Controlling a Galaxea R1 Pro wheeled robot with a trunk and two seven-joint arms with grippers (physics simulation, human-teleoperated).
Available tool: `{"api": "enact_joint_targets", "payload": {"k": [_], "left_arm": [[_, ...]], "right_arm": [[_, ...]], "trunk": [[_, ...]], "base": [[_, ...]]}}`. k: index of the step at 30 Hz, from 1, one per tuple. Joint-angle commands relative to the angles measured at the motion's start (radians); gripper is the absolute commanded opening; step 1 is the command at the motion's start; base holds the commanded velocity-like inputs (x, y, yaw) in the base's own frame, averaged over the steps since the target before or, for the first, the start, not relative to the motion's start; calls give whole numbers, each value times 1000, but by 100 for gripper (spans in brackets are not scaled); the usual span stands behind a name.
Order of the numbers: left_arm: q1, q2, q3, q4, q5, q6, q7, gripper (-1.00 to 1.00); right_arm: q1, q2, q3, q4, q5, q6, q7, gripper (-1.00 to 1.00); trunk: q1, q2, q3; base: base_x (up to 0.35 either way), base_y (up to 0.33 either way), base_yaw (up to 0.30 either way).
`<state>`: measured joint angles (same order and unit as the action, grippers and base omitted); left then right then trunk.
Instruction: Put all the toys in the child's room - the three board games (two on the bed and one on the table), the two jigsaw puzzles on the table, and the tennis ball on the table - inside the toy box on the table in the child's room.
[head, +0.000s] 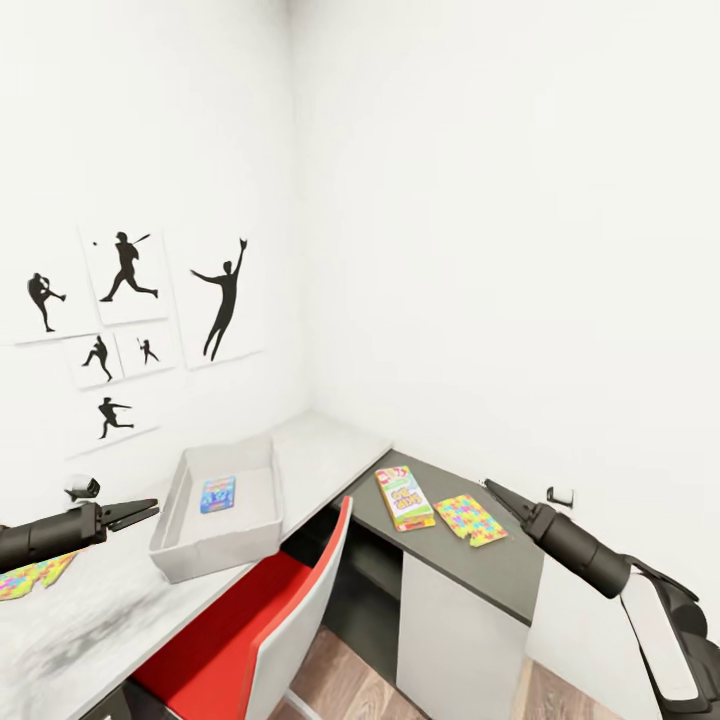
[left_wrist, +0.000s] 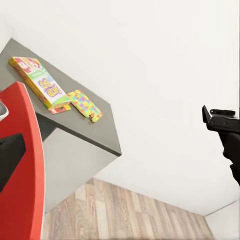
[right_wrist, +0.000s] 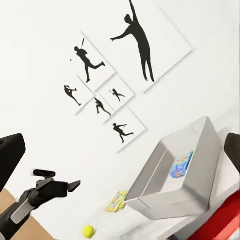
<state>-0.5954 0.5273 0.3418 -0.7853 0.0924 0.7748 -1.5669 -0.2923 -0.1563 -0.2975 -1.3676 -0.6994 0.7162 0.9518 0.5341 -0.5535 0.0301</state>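
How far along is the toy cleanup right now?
Done: one small blue box lies in the toy box. In hand: nothing; the left gripper and right gripper hover empty. Left: the board game and puzzle on the dark section, another puzzle and the tennis ball.

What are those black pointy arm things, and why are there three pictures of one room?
They belong to a robot tidying toys. The big picture is from a camera on its head: its left gripper and right gripper reach over a desk, both holding nothing. The other pictures come from cameras by each gripper. A grey toy box already holds a small colourful box. Outside it lie a board game, two puzzle mats and a tennis ball. A red chair stands below.
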Motion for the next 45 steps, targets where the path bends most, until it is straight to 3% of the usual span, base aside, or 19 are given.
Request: {"api": "enact_joint_targets", "payload": {"k": [1,45], "left_arm": [[0,0,0,0,0,11,-4,100],[0,2,1,0,0,11,-4,100]], "right_arm": [[-1,0,-1,4,-5,6,1,100],[-1,0,-3,19,-6,9,1,100]], "trunk": [[0,-1,0],[0,-1,0]], "base": [[-2,1,-278],[-39,0,-279]]}}
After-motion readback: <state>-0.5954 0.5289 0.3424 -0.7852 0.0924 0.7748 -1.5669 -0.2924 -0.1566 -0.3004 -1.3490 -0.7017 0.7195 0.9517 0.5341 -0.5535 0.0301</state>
